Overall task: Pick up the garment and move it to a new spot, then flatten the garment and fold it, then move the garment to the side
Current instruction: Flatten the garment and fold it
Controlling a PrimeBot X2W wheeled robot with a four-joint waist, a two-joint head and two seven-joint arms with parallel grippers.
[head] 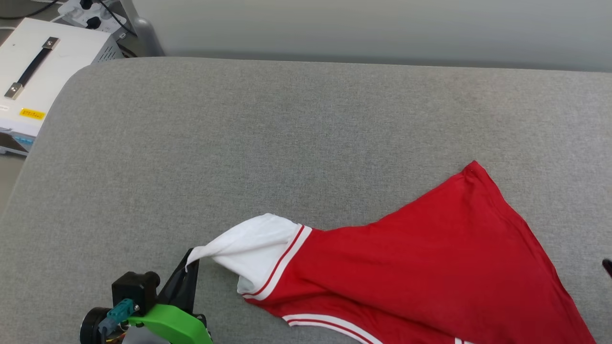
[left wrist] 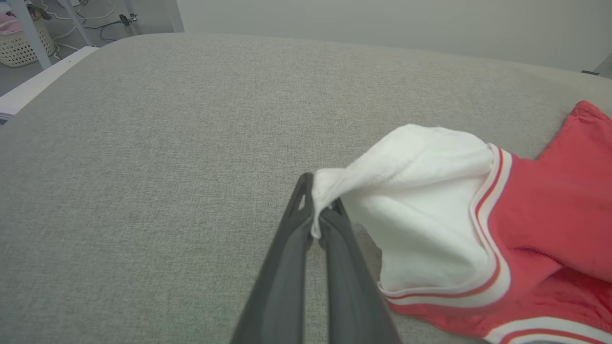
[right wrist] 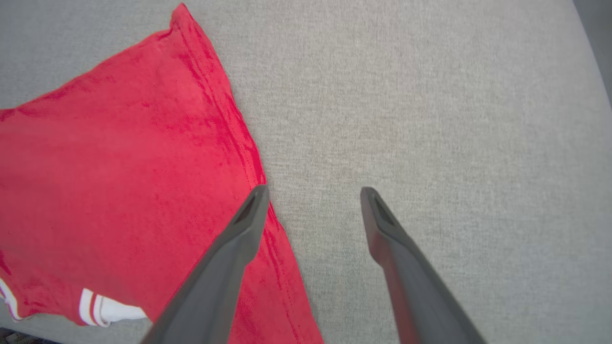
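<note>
Left wrist view: left gripper (left wrist: 319, 200) tight on sleeve of garment (left wrist: 430, 215); right gripper (right wrist: 314, 191) wide, apparently empty.

**Head view.** The garment (head: 430, 267) lies on the grey fabric-covered desk (head: 287, 124). Its red body is spread toward 4 o'clock, with one corner pointing to 2 o'clock. The white sleeve (head: 253, 246), edged with red-and-white striped trim, stretches toward 8 o'clock. There the left gripper (head: 192, 260), at 7 o'clock, pinches the sleeve's tip between its closed dark fingers. A green part (head: 167, 325) sits behind them. Off the desk at 10 o'clock are a white box (head: 52, 71) with a black handle (head: 31, 67) and a power strip (head: 91, 14).
</note>
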